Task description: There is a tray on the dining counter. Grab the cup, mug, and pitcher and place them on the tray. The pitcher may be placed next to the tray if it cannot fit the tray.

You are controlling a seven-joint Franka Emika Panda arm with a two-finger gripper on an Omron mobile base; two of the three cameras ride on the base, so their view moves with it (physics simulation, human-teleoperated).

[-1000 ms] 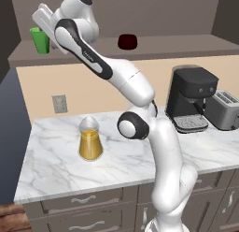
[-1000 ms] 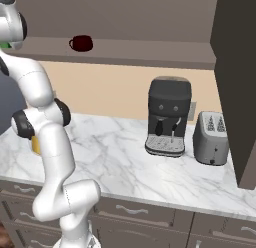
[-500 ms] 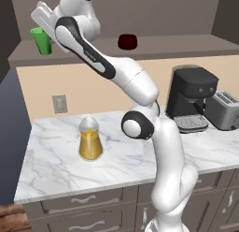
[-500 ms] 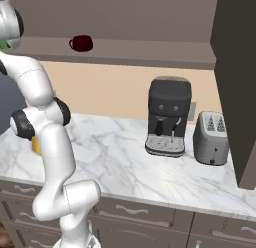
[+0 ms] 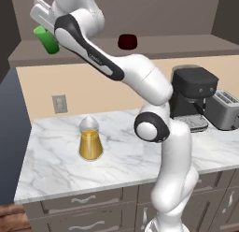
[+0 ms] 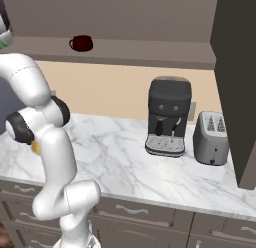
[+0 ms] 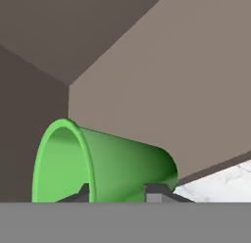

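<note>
Green cup (image 5: pixel 47 39) sits clamped in your gripper (image 7: pixel 117 193) by its wall, tilted, up at the high shelf (image 5: pixel 154 45). Lift it clear gently before swinging away.

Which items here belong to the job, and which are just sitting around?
Job items: green cup, tilted, in the gripper; dark mug on the shelf; amber pitcher on the marble worktop.

Just sitting around: coffee machine, toaster.
</note>
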